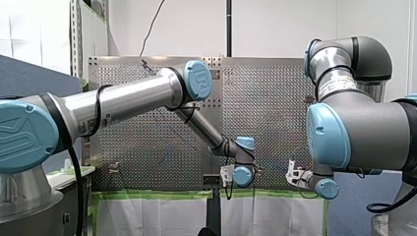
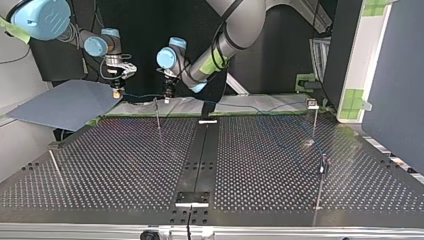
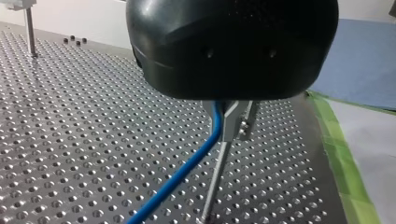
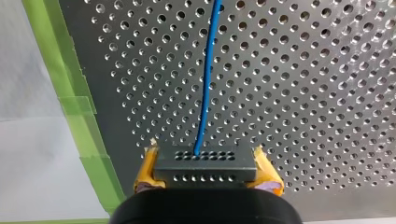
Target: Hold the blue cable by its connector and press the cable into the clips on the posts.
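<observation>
My right pincer [image 4: 208,171] is clenched on the dark connector [image 4: 205,162], and the blue cable [image 4: 206,93] runs from it ahead over the perforated table [image 4: 303,93]. Farther along, the cable passes beside a thin post [image 3: 213,186] under my left pincer [image 3: 236,121]; whether that one grips, I cannot tell.

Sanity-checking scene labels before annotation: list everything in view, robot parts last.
table: one, dark perforated metal, under everything
posts: four, thin metal, standing on the table
connector: one, black, held in my right gripper
blue cable: one, blue, from the connector along the table's far edge
green tape: strips, green, on the table's edge
sheet: one, blue-grey, beside the table at the top view's left
my left gripper: one, black, at the cable above a post
my right gripper: one, yellow pads, shut on the connector
</observation>
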